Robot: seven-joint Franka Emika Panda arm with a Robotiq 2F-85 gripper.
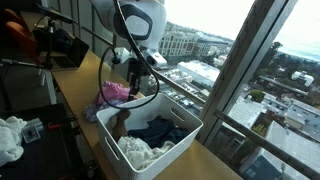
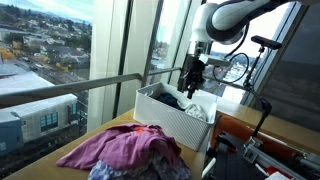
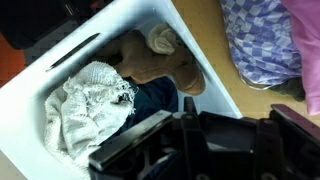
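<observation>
A white laundry basket [image 1: 182, 148] [image 2: 160, 112] [image 3: 120, 28] stands on a wooden tabletop by a window. It holds a white knit cloth [image 1: 135, 152] [image 3: 85, 105], a dark blue garment [image 1: 157, 130] [image 3: 155, 100] and a brown item [image 3: 165, 65]. My gripper [image 1: 135, 72] [image 2: 190, 78] [image 3: 228, 110] hangs open and empty just above the basket's edge, over the blue garment. A heap of pink and purple clothes [image 1: 115, 92] [image 2: 130, 150] [image 3: 265, 40] lies on the table beside the basket.
The window glass and its metal rail [image 2: 80, 90] run along the table's edge. Black equipment [image 1: 55, 45] stands at the table's far end. A white cloth [image 1: 8, 140] lies below the table. Red and black gear [image 2: 262, 140] sits beside the basket.
</observation>
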